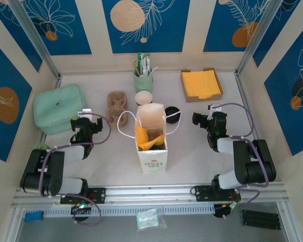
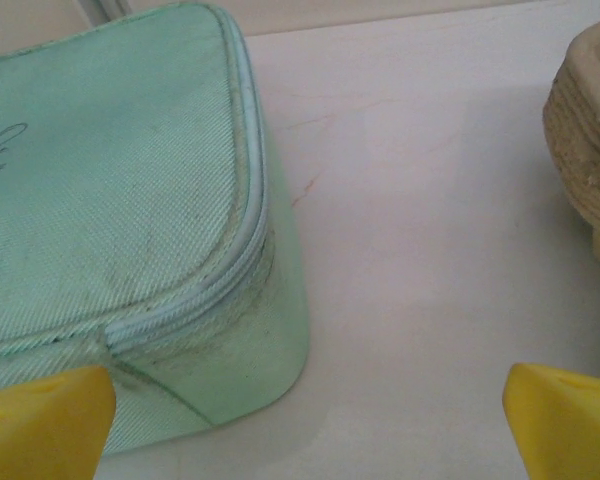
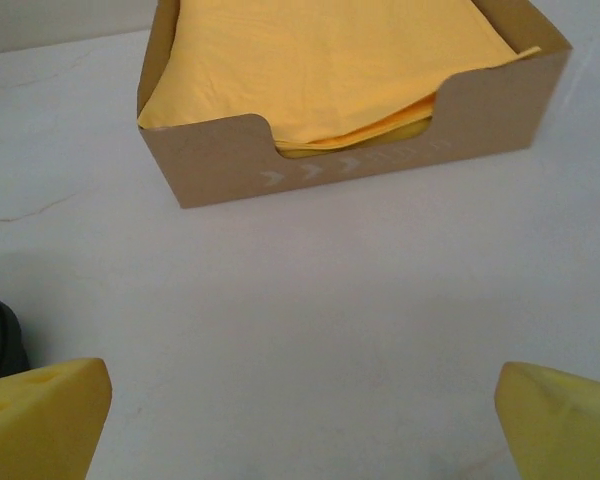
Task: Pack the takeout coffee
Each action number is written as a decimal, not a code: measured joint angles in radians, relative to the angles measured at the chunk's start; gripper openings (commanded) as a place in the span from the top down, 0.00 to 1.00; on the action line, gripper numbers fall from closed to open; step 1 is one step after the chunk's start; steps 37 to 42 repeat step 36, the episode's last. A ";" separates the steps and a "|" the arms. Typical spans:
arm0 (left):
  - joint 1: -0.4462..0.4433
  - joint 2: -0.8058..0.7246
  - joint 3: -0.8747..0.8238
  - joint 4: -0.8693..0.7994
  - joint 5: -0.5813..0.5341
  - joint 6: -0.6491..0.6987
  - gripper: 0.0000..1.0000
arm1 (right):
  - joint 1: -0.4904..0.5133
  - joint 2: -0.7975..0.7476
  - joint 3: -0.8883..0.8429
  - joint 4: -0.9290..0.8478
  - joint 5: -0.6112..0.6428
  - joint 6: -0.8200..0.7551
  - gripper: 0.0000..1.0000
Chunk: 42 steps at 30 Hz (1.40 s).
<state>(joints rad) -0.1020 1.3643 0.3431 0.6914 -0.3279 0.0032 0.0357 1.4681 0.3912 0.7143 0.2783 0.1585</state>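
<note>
Woven mint cloth case [image 2: 110, 200], matt kraft cardboard tray [image 3: 220, 160], smooth pale tabletop [image 3: 330, 300]

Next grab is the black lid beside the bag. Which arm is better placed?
Right. The black lid lies right of the bag, near the open right hand. The left hand, also open, is across the bag, by the green pouch.

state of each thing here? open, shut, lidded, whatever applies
paper bag: upright, mouth open, yellow napkin inside
green pouch: lying flat, zipped shut
napkin box: open top, holding yellow napkins
paper cup: upright, no lid
black lid: loose on the table
left gripper: open
right gripper: open
</note>
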 measured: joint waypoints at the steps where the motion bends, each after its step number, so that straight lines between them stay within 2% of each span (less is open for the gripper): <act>1: 0.009 0.002 0.001 0.006 0.021 0.003 0.01 | 0.002 0.023 -0.003 0.031 -0.005 -0.005 0.01; 6: 0.032 0.066 0.063 0.014 0.169 0.019 0.01 | -0.005 0.059 -0.003 0.059 -0.047 -0.021 0.01; 9: 0.032 0.160 0.050 0.163 0.224 0.042 0.01 | -0.013 0.059 -0.002 0.073 -0.062 -0.021 0.01; 12: 0.033 0.179 0.050 0.206 0.245 0.048 0.01 | -0.018 0.059 -0.002 0.082 -0.074 -0.021 0.01; 42: 0.041 0.189 0.051 0.223 0.276 0.048 0.00 | -0.019 0.059 0.000 0.085 -0.085 -0.022 0.01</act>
